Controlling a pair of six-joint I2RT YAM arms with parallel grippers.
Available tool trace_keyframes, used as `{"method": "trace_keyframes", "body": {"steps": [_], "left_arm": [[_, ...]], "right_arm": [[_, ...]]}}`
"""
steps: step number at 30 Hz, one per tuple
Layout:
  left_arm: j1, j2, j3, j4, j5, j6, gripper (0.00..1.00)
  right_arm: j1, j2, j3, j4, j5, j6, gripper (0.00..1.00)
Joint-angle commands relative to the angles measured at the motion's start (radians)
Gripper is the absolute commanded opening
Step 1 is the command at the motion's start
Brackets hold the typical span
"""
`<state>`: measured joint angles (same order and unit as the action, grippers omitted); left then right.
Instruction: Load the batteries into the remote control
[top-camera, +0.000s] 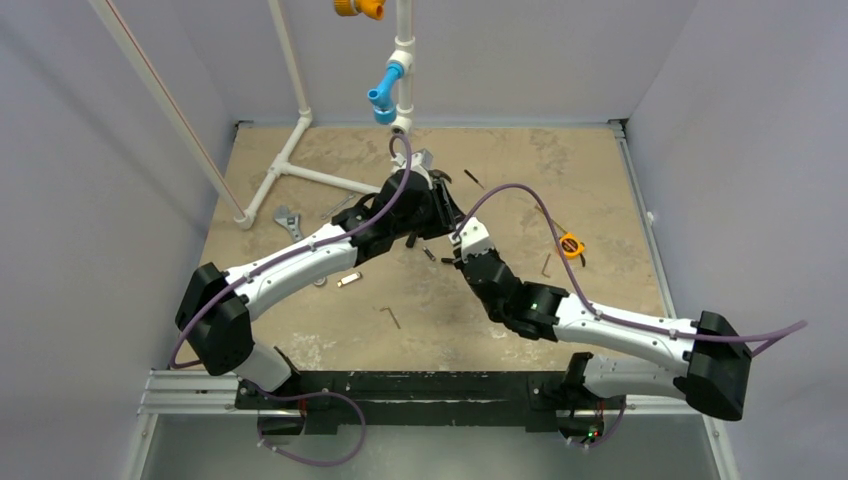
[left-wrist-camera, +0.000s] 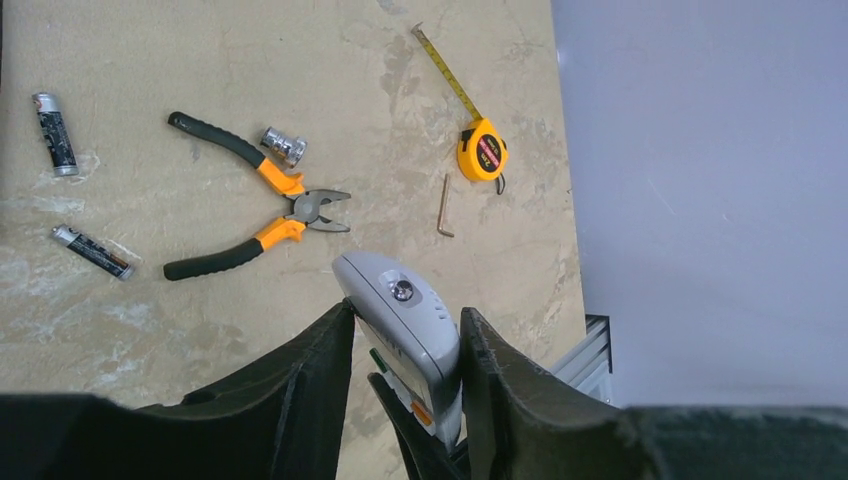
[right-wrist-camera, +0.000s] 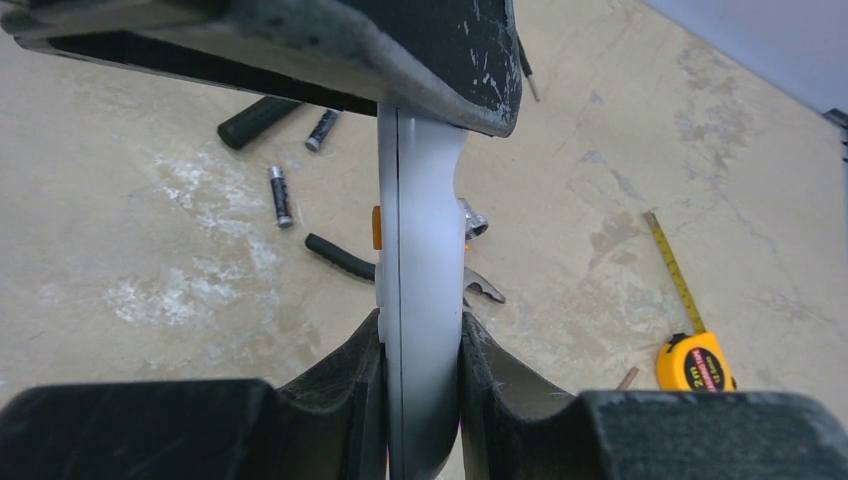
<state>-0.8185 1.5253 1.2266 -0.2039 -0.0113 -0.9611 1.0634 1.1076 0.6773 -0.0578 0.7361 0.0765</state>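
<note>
Clamping the slim white-and-grey remote control (right-wrist-camera: 425, 250): right gripper (right-wrist-camera: 420, 325) firmly, left gripper (left-wrist-camera: 407, 315) seemingly too.

I saw a mottled tan table (top-camera: 450, 320) with tools scattered over it. Mid-table lay one battery (left-wrist-camera: 54, 134) and a second battery (left-wrist-camera: 92, 251), apart from each other, both flat. Just right of them were orange-and-black pliers (left-wrist-camera: 255, 210), handles spread, with a small silver metal piece (left-wrist-camera: 284, 146) beside the far handle. Further right sat a yellow tape measure (left-wrist-camera: 482, 150), its blade pulled out, and a hex key (left-wrist-camera: 444, 206) near it. On the left I noted a wrench (top-camera: 289, 222), a white pipe frame (top-camera: 290, 165) at the far-left corner, a small white strip (top-camera: 348, 280), and nearer me another hex key (top-camera: 390, 316).
</note>
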Motion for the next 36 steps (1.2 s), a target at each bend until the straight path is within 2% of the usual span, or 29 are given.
{"method": "trace_keyframes", "body": {"steps": [1,6,13,17,21,28,30,33,36], "left_arm": [[-0.002,-0.020,0.027,0.021,0.006,0.002,0.35],[-0.002,-0.024,0.024,0.021,-0.010,0.007,0.33],[-0.003,-0.013,0.032,0.015,-0.003,0.005,0.52],[-0.002,-0.009,0.033,0.008,-0.003,0.003,0.54],[-0.003,-0.012,0.023,0.023,-0.001,-0.001,0.44],[-0.002,-0.015,0.007,0.049,0.007,-0.005,0.02],[-0.003,-0.016,0.002,0.059,0.007,-0.005,0.00],[-0.002,-0.025,-0.023,0.103,0.043,0.003,0.00],[-0.002,-0.042,-0.065,0.168,0.054,0.011,0.00]], "right_arm": [[0.034,0.019,0.074,0.000,0.114,-0.039,0.00],[0.062,0.009,0.072,-0.013,0.132,-0.045,0.00],[0.078,-0.005,0.068,-0.012,0.109,-0.057,0.00],[0.079,-0.005,0.067,-0.011,0.099,-0.060,0.00],[0.079,0.008,0.068,-0.008,0.103,-0.058,0.00],[0.081,0.017,0.075,-0.005,0.124,-0.043,0.00],[0.079,0.017,0.079,-0.005,0.123,-0.043,0.05],[0.079,0.008,0.082,-0.009,0.104,-0.043,0.21],[0.080,-0.024,0.071,0.007,0.066,-0.046,0.28]]}}
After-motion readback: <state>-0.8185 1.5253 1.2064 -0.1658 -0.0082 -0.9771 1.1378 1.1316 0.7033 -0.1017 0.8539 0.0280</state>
